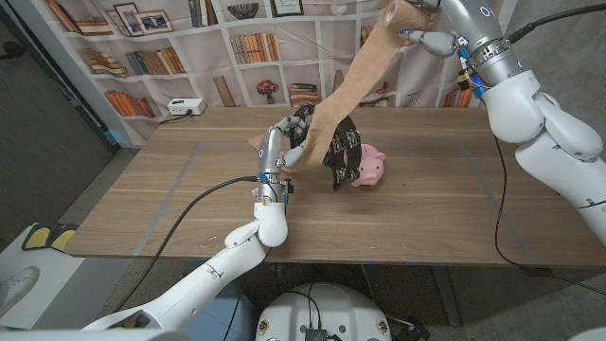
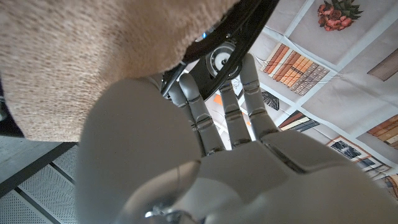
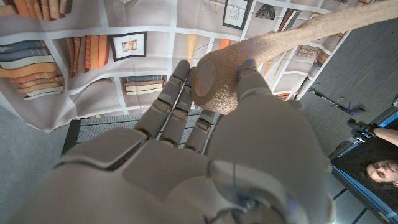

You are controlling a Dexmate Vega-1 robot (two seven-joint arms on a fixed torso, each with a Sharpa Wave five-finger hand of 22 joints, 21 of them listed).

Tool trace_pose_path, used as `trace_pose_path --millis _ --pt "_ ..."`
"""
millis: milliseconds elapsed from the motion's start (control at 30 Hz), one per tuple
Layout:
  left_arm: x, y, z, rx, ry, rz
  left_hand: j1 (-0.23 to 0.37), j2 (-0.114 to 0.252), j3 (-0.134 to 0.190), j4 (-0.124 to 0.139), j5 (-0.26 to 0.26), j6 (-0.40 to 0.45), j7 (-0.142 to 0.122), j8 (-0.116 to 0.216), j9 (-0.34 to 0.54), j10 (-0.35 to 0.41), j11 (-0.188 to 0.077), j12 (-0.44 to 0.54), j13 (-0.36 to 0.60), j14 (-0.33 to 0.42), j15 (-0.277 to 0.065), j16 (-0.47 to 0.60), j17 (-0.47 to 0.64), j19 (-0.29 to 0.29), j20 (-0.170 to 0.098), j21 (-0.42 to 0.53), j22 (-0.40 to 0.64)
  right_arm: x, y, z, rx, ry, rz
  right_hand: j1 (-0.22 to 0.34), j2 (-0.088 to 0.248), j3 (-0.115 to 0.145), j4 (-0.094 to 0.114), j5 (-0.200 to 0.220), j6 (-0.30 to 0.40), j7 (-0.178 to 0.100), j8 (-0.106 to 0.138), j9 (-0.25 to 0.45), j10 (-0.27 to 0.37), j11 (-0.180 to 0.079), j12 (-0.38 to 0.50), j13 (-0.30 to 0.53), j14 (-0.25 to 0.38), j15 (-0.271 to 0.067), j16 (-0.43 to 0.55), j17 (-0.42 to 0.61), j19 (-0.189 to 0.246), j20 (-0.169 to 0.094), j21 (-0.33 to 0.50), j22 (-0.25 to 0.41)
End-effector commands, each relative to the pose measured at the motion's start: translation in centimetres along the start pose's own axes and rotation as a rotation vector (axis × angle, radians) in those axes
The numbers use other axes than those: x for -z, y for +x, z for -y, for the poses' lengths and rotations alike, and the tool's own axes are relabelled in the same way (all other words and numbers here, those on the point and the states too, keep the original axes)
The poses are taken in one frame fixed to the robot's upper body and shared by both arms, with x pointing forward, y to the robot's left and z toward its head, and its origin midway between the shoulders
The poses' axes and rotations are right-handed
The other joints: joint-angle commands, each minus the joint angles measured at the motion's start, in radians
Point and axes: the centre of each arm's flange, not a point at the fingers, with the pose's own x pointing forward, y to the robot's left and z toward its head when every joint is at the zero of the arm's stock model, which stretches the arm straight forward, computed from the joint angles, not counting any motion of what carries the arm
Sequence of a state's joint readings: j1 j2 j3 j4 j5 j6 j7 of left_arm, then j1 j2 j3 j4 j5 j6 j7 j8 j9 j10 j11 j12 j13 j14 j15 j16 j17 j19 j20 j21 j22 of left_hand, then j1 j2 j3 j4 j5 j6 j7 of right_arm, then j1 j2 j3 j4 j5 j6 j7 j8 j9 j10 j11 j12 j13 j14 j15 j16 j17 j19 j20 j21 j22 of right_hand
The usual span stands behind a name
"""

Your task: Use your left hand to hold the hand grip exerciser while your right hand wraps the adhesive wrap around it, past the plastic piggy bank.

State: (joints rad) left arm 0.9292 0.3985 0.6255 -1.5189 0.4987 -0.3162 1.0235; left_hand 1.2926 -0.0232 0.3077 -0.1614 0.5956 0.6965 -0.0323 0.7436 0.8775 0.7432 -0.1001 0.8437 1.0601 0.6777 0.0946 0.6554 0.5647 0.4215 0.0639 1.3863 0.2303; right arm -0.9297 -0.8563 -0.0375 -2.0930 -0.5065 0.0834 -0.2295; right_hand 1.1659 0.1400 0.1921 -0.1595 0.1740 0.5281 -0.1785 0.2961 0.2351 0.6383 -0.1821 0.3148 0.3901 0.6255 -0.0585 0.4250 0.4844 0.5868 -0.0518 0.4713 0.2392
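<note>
Left hand (image 1: 281, 150) gripping black hand grip exerciser (image 1: 338, 152) at table (image 1: 426, 199) centre, well above the wood. Pink plastic piggy bank (image 1: 367, 169) touching it at 3 o'clock. Right hand (image 1: 423, 38) raised at 1 o'clock, pinching tan adhesive wrap roll (image 3: 214, 85), band (image 1: 355, 71) stretched taut down to the exerciser.

The left robot hand (image 2: 217, 155) reaches its fingers (image 2: 245, 93) around the black hand grip exerciser (image 2: 239, 31). Tan adhesive wrap (image 2: 93, 56) drapes at ten o'clock. A bookshelf backdrop (image 2: 336, 68) lies at two o'clock.
</note>
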Motion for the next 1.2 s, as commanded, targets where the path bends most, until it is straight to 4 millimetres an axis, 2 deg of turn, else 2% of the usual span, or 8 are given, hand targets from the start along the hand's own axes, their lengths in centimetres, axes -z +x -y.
trace_pose_path --millis 33,733,1200 --pt "-0.2 -0.3 -0.3 -0.014 -0.010 0.002 0.070 0.078 0.040 0.001 0.039 0.000 -0.007 0.006 0.001 0.007 0.001 0.004 -0.003 0.308 -0.281 0.176 0.311 0.090 -0.122 -0.004 0.003 2.0 0.2 -0.7 -0.029 -0.015 -0.056 -0.016 0.023 0.030 0.032 0.006 0.009 -0.001 0.002 0.003 0.027 -0.020 0.008 0.024 -0.002 -0.178 -0.001 0.005 -0.004 -0.085 0.005 0.002" --pt "-0.6 -0.5 -0.6 -0.021 -0.031 0.018 0.069 0.078 0.038 0.001 0.039 -0.002 -0.006 0.010 -0.001 0.006 -0.001 0.007 0.000 0.306 -0.279 0.171 0.310 0.087 -0.123 -0.005 0.004 5.3 -1.1 -3.8 -0.117 -0.014 -0.184 -0.018 0.024 0.031 0.032 0.005 0.010 -0.001 0.001 0.004 0.027 -0.020 0.004 0.025 -0.007 -0.178 -0.008 0.006 -0.012 -0.084 0.011 0.001" --pt "-1.9 0.2 -0.8 -0.044 -0.070 0.069 0.070 0.078 0.037 0.001 0.039 -0.002 -0.009 0.013 -0.003 0.002 0.001 0.009 0.002 0.308 -0.280 0.171 0.312 0.088 -0.123 -0.007 0.003 5.6 -2.9 -6.8 -0.208 0.001 -0.212 -0.022 0.024 0.031 0.034 0.005 0.011 0.000 -0.001 0.004 0.028 -0.021 0.000 0.025 -0.010 -0.178 -0.012 0.007 -0.016 -0.081 0.015 0.000"
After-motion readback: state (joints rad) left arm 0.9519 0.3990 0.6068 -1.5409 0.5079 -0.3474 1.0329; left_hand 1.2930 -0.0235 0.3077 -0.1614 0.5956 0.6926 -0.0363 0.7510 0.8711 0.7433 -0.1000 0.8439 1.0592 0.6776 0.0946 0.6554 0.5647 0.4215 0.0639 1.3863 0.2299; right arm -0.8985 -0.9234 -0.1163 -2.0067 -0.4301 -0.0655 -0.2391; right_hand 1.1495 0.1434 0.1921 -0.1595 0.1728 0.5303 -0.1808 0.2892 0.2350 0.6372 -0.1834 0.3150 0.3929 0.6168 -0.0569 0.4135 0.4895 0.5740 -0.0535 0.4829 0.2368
